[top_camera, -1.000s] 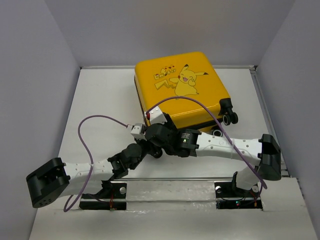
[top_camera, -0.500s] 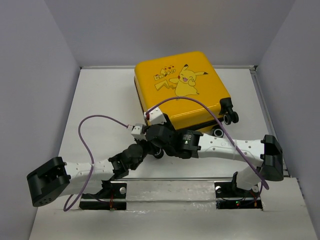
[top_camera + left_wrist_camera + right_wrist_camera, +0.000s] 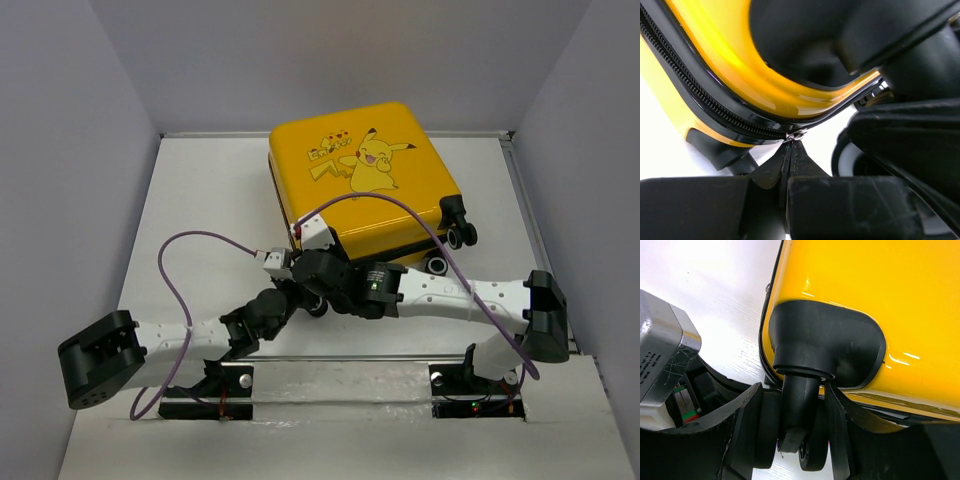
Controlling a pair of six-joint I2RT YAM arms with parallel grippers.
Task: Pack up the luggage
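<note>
The luggage (image 3: 360, 170), a yellow Pikachu-print suitcase, lies flat and closed at the back of the table. Both arms meet at its near-left corner. In the left wrist view my left gripper (image 3: 792, 146) is shut on the small metal zipper pull (image 3: 797, 134) at the black zipper line (image 3: 715, 107). In the right wrist view my right gripper (image 3: 794, 390) straddles the corner's black caster wheel (image 3: 812, 450), and its fingers (image 3: 747, 420) press against both sides of it. From above, the left gripper (image 3: 295, 296) and right gripper (image 3: 318, 290) crowd together and hide that corner.
Two more caster wheels (image 3: 460, 235) stick out at the suitcase's right side. Purple cables (image 3: 175, 270) loop over both arms. Grey walls close in the white table (image 3: 200, 200) on the left, back and right. The arm bases (image 3: 220, 385) sit at the near edge.
My left gripper has closed onto the zipper pull. The right arm has edged slightly right at the same corner. The suitcase has barely moved.
</note>
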